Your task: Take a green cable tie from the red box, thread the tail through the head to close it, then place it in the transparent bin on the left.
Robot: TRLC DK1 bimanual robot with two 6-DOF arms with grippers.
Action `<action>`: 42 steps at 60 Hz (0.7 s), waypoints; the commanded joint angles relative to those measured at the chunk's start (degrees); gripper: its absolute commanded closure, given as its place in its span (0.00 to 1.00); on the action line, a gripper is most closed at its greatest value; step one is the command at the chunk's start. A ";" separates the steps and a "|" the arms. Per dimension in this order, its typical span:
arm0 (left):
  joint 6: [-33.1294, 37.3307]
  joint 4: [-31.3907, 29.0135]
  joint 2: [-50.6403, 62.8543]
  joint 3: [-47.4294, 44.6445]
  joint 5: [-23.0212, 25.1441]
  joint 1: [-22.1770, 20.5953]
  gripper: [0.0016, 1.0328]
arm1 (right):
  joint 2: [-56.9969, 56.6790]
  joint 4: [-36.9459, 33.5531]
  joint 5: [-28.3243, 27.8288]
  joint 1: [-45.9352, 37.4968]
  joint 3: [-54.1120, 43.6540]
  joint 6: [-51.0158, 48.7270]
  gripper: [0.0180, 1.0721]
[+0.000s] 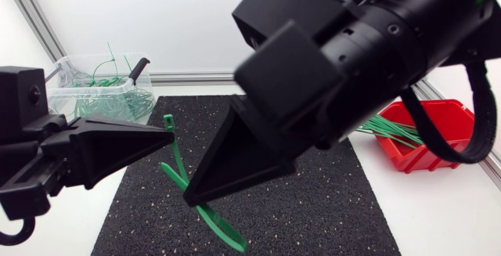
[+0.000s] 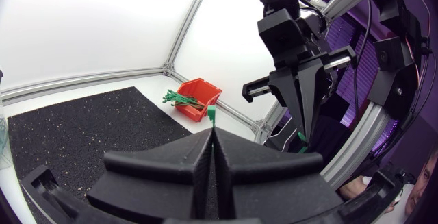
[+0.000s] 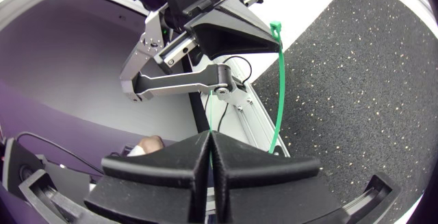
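A green cable tie (image 1: 178, 166) hangs in the air above the black mat (image 1: 329, 201), held by both grippers. My left gripper (image 1: 167, 138) is shut on it just under its head (image 1: 168, 120), which pokes up past the fingertips in the left wrist view (image 2: 212, 113). My right gripper (image 1: 189, 200) is shut on the strap lower down, and the free end (image 1: 227, 236) runs on beyond it. In the right wrist view the tie (image 3: 279, 87) curves from the left gripper (image 3: 270, 35) down beside the right gripper (image 3: 207, 136). The red box (image 1: 434, 135) holds more green ties (image 1: 391, 131).
The transparent bin (image 1: 78, 80) at the back left holds several closed green ties. The red box (image 2: 200, 97) stands off the mat's right edge. An aluminium frame rail (image 1: 188, 77) borders the table at the back.
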 commanded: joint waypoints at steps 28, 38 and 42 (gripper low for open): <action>-5.38 4.59 -1.70 -0.56 -3.29 -0.38 0.97 | 5.56 1.60 -10.82 -2.77 8.49 21.24 0.95; -7.84 4.94 -2.40 0.85 -4.43 -2.22 0.97 | 4.77 2.21 -13.63 -4.71 7.00 31.26 0.95; -8.37 4.86 -2.40 0.85 -4.69 -2.22 0.97 | 4.51 2.30 -14.16 -5.06 6.47 32.49 0.95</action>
